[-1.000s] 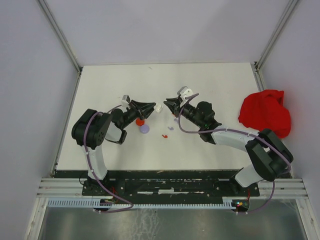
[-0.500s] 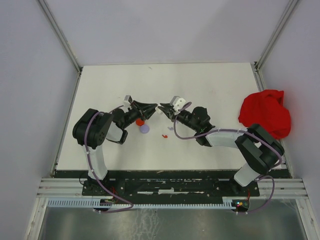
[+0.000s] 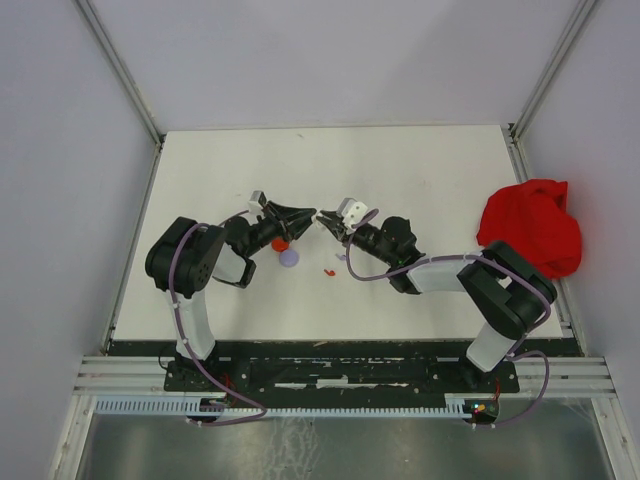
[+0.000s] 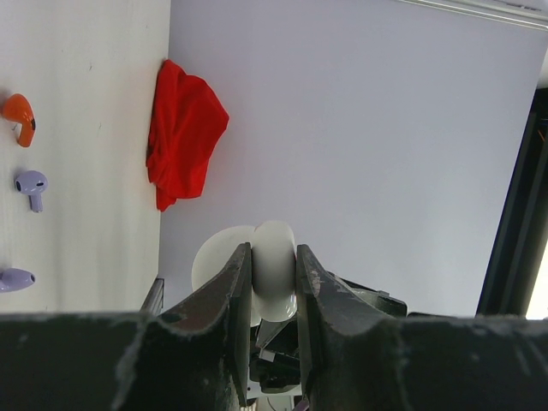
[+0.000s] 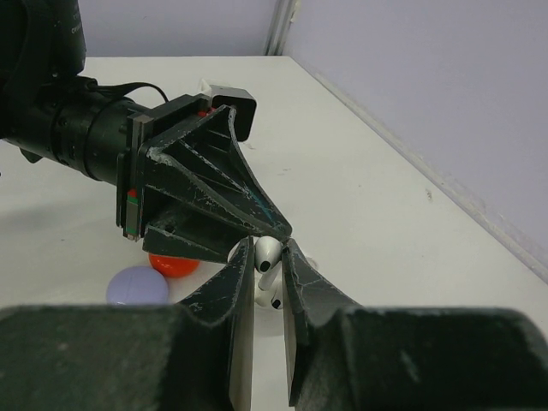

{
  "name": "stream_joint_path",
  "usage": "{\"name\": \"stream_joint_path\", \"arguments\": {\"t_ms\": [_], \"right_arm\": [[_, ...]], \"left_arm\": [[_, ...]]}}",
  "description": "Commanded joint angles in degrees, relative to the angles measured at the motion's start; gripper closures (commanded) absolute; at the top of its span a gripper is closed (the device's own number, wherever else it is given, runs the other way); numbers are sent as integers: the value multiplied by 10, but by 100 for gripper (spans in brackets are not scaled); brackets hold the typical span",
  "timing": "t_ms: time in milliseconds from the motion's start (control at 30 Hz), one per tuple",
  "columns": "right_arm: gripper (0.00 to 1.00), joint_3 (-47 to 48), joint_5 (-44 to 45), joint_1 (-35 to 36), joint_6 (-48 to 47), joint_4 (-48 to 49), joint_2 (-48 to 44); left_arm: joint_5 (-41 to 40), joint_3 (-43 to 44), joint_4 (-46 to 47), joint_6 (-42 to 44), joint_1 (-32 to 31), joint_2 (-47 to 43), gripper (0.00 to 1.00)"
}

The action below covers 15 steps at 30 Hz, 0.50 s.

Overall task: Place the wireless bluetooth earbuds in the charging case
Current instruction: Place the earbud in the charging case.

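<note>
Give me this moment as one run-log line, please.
left gripper: shut on white case | right gripper: shut on white earbud, grippers tip to tip | table: red disc, purple disc, red earbud, purple earbuds

Cameras: one fixed overhead, two on the wrists; all three meet at the middle of the desk point(image 3: 420, 170).
Top external sits high and far behind the arm bases, looking steeply down on the whole desk. Left wrist sits close behind the left gripper point(image 4: 274, 257), rolled sideways so the desk is a strip at frame left. It faces the red cloth point(image 4: 181, 133), which the top view also shows. Right wrist is low and close, looking along the right gripper point(image 5: 268, 257) at the left gripper from the side.
</note>
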Motion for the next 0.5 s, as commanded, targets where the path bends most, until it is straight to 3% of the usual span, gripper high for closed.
{"name": "stream_joint_path", "arguments": {"t_ms": [0, 467], "right_arm": [[100, -4, 1, 2, -6, 46, 6], [100, -23, 5, 2, -11, 46, 2]], "left_arm": [[14, 15, 11, -20, -3, -7, 97], [9, 20, 9, -22, -3, -5, 97]]}}
